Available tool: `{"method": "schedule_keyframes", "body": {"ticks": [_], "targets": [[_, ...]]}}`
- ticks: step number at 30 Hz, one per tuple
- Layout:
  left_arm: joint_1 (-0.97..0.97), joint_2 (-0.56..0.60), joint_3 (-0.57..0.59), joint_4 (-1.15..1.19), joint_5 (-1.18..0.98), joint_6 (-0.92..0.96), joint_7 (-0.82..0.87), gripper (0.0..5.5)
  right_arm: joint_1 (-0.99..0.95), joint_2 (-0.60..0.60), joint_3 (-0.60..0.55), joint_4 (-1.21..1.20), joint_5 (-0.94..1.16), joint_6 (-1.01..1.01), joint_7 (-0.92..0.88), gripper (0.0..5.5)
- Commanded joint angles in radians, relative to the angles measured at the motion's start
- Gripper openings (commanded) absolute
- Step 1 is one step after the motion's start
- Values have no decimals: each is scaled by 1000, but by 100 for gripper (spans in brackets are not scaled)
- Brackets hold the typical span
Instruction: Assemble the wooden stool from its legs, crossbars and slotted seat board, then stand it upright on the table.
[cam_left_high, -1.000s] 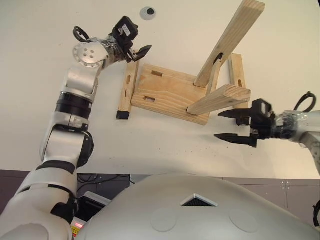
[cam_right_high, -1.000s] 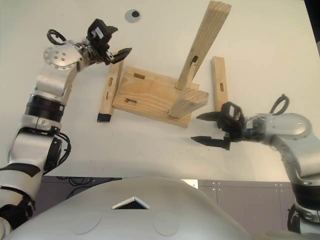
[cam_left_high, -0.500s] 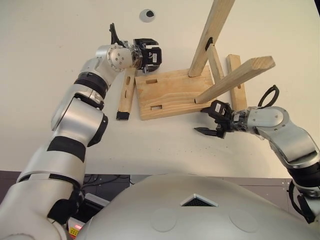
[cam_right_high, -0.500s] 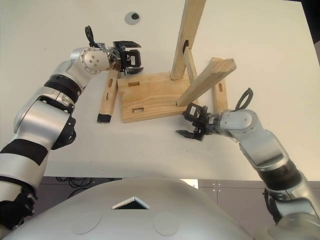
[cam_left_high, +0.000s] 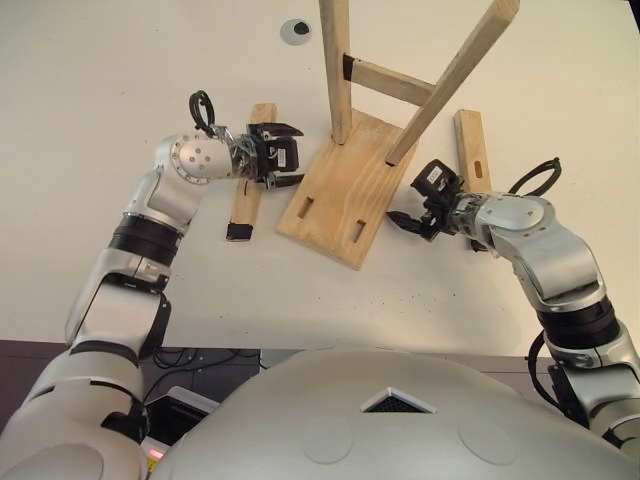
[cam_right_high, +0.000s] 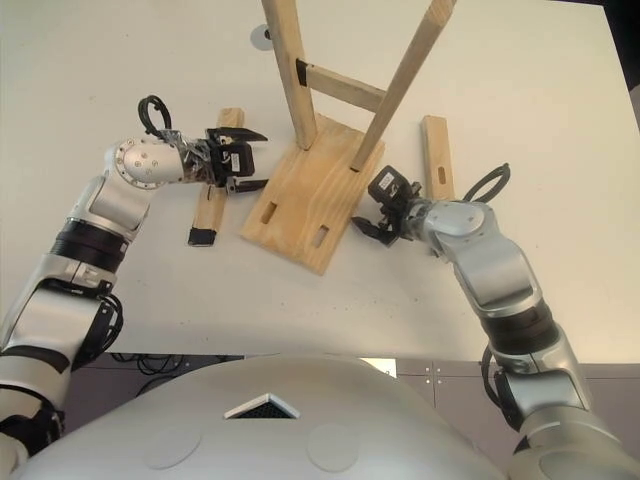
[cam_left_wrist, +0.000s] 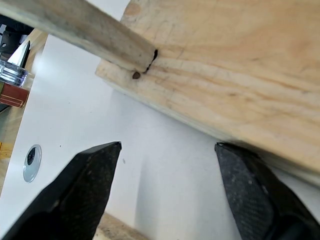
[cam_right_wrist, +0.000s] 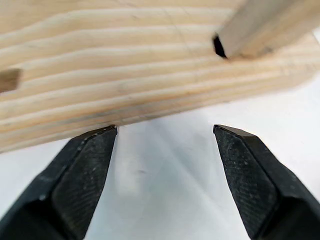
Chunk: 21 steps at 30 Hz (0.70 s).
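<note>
So the seat board (cam_left_high: 340, 195) is lying flat on the white bench (cam_left_high: 120, 60), pretty much in the middle, running at an angle from the far end toward the robot. Two legs are stuck into the slots at its far end: the left leg (cam_left_high: 337, 70) stands about straight up, and the right leg (cam_left_high: 455, 80) slants off to the right as it rises. A crossbar (cam_left_high: 395, 83) runs between them. The two slots (cam_left_high: 305, 207) at the near end of the board are empty. The left end effector (cam_left_high: 290, 155) sits at the board's left edge with its fingers (cam_left_wrist: 85, 195) spread wide and nothing between them. In the left wrist view one fingertip looks right up against the board's edge, though I can't say for sure that it touches. The right end effector (cam_left_high: 405, 225) is down low at the board's right edge, also spread open and holding nothing, with the board's side just ahead of it. A spare leg (cam_left_high: 243, 205) lies flat to the left of the board, partly under the left end effector. Another spare one (cam_left_high: 470, 150) lies flat off to the right. There's also a little grey disc (cam_left_high: 295, 30) on the bench further back.
</note>
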Motion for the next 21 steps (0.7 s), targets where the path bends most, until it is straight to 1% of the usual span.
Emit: {"method": "schedule_keyframes", "body": {"ticks": [1,6,9,12,13,14,16,17,19,21], "targets": [[135,-12,-39,-143,-20,69,-45,347,-47,-3,-42,39,2,-65,4,356],[170,14,7,-188,-20,110,7,347,-36,-26,-74,23,14,-72,28,356],[219,61,95,-301,-63,158,23,347,-30,-47,-113,-13,30,-63,41,356],[325,89,240,-530,-182,204,48,347,-35,-46,-168,-30,64,-41,46,356],[349,91,272,-580,-213,224,55,347,-27,-47,-179,-38,69,-38,44,356],[381,78,341,-647,-286,281,75,347,-17,-50,-188,-45,70,-36,42,356],[429,47,517,-733,-468,433,133,347,5,-55,-204,-55,69,-36,35,356],[440,49,606,-719,-541,492,151,347,20,-56,-219,-63,71,-33,30,356],[466,79,740,-593,-606,507,141,347,39,-58,-237,-70,76,-35,23,356],[486,92,804,-486,-639,490,110,347,49,-57,-246,-73,76,-38,19,356]]}}
